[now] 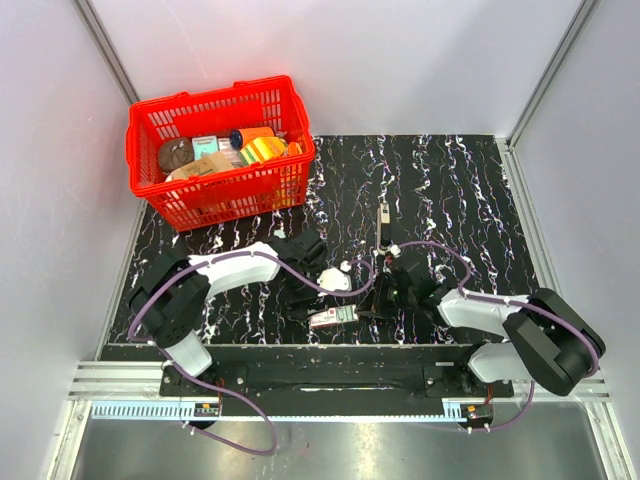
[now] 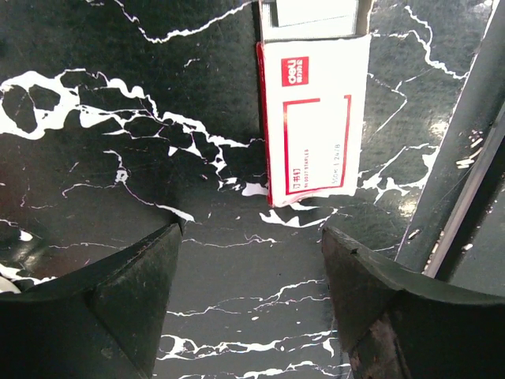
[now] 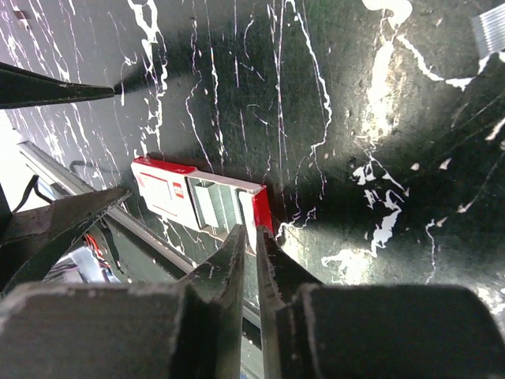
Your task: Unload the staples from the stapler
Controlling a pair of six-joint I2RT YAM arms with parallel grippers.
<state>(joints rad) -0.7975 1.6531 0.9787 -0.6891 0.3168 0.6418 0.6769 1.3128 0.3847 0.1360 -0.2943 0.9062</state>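
Red basket [image 1: 228, 201], black white-veined table [image 1: 470, 195], white-and-red box [image 2: 316, 118]

A: Overhead, even white light fills the enclosure. The black marbled table [image 1: 470, 190] and red basket [image 1: 230, 195] read sharp, with soft shadows pooling under both arms.

B: The left wrist view is dimmer. The white-and-red box [image 2: 314, 118] is crisp, its shadow falling to its left. The left gripper [image 2: 251, 237] looms dark, fingers [image 2: 134, 300] soft-edged.

A: From the right wrist, a pale sheen glares across the tabletop. The right gripper [image 3: 251, 230] is fairly sharp, fingers [image 3: 225, 276] in focus.

Left end effector [image 2: 252, 237] spread wide; right end effector [image 3: 254, 237] pinched nearly together
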